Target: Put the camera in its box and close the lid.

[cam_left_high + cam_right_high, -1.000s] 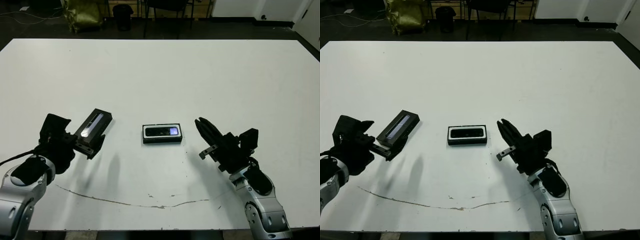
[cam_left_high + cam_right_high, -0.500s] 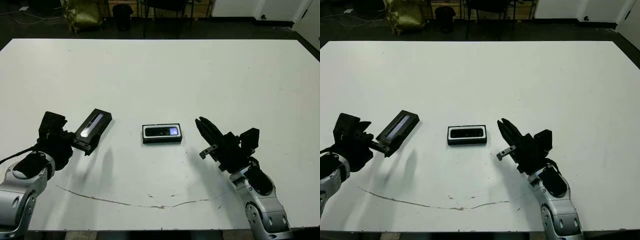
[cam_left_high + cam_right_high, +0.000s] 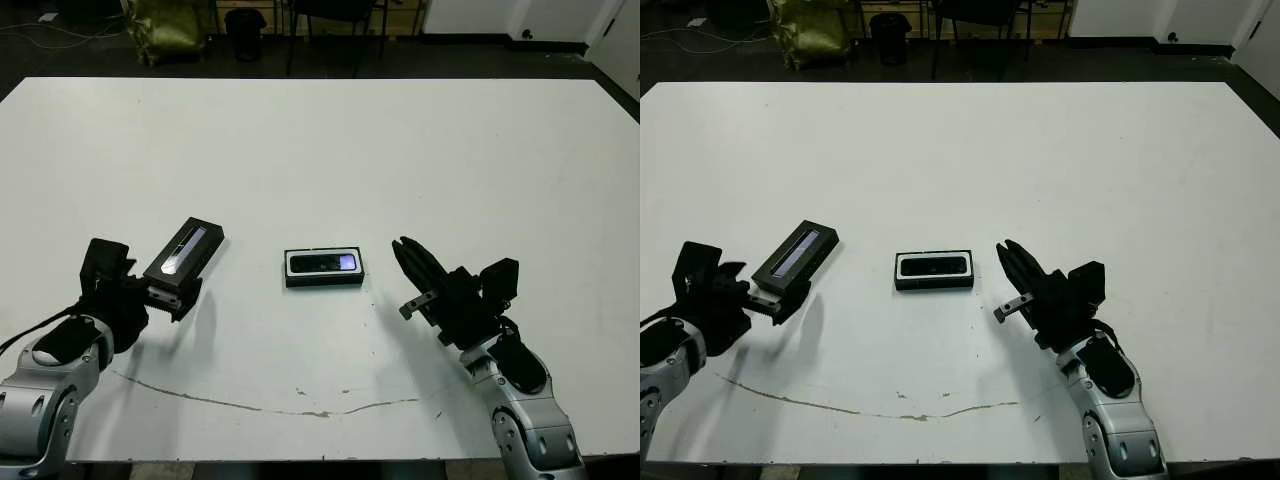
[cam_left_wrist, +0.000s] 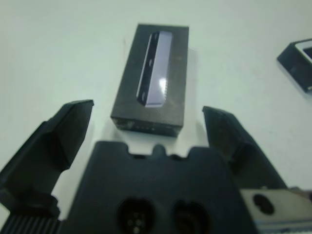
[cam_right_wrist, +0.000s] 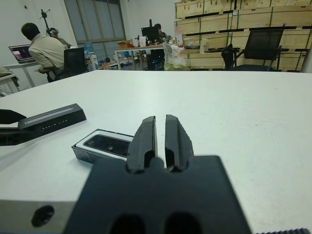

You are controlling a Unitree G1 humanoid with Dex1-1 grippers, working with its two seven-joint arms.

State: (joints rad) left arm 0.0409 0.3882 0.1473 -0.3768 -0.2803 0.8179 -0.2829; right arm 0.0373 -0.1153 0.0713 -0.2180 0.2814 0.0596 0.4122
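The box [image 3: 325,280], black with a white lining, sits at the table's middle with the camera [image 3: 322,263] lying inside it, a bluish patch on its face. The lid [image 3: 186,256], black with a silvery stripe, lies left of the box, angled away from me. My left gripper [image 4: 146,108] is open, its fingers [image 4: 66,126] standing wide on either side of the lid's near end with a gap on each side. My right gripper [image 5: 160,119] is shut and holds nothing, hovering just right of the box, pointing toward it.
A thin dark scratch [image 3: 250,405] runs across the white table [image 3: 330,150] near its front edge. Beyond the table, chairs, desks, wooden crates and a seated person [image 5: 46,48] show in the right wrist view.
My left wrist has sunk a little and drawn back toward me. The lid, the box and the right arm stay where they were.
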